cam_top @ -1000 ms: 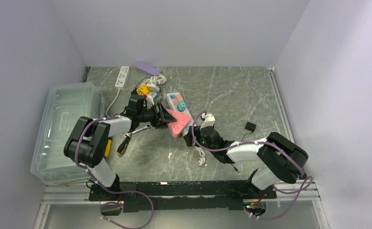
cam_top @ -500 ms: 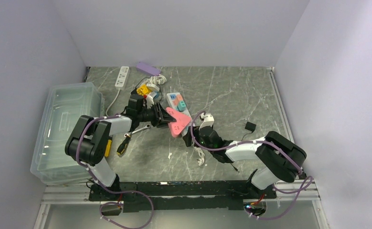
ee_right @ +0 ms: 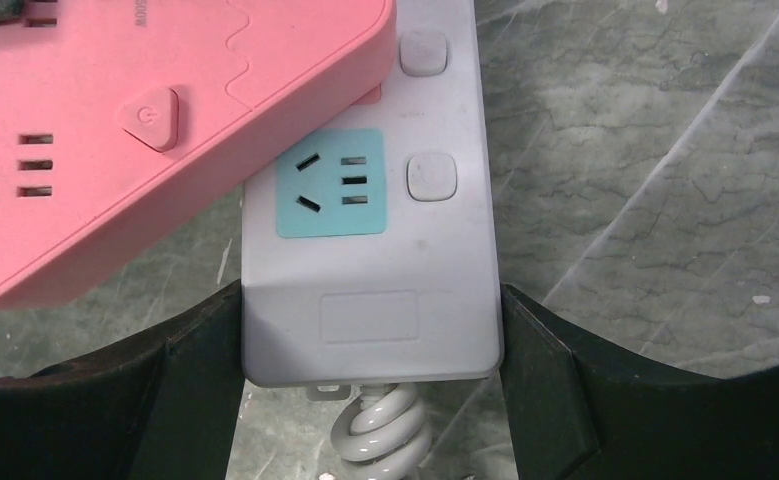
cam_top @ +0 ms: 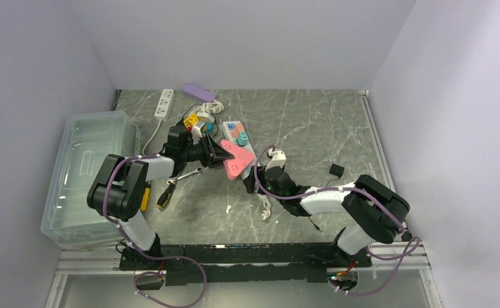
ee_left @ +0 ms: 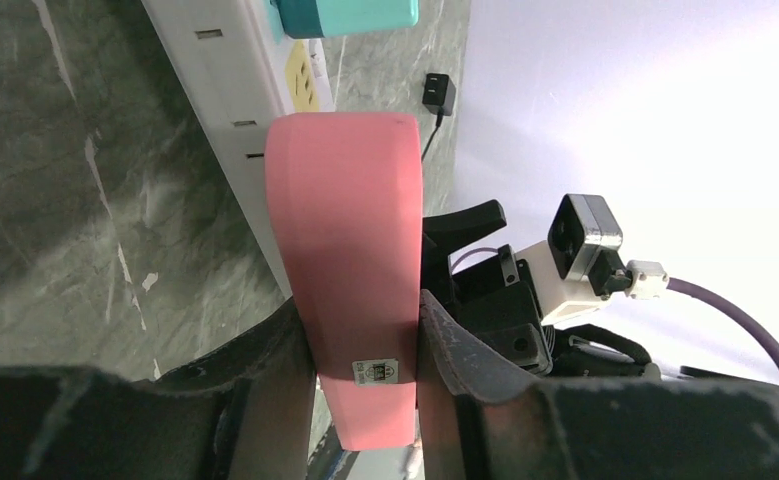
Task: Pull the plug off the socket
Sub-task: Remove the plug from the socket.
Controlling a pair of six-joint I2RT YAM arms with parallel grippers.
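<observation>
A pink socket block (cam_top: 233, 157) sits tilted across the near part of a white power strip (cam_top: 237, 133) with teal and orange socket panels. My left gripper (cam_top: 220, 153) is shut on the pink block's edge, seen in the left wrist view (ee_left: 345, 220) between both fingers (ee_left: 360, 335). My right gripper (cam_top: 252, 179) is shut on the strip's near end (ee_right: 370, 310), just above its coiled white cord (ee_right: 380, 430). The pink block (ee_right: 115, 130) overlaps the strip's upper left corner there. Whether its pins are still in the strip is hidden.
A clear plastic bin (cam_top: 86, 173) stands at the left. Another white strip (cam_top: 163, 102) and a purple block (cam_top: 199, 91) lie at the back. Coloured plugs (cam_top: 196, 122) sit behind the left gripper. A black adapter (cam_top: 336, 170) lies at the right, and yellow-handled tools (cam_top: 146, 199) at the left.
The left gripper has drawn the pink block back and to the left, farther up the strip. The right gripper has shifted slightly the same way, still holding the strip's end.
</observation>
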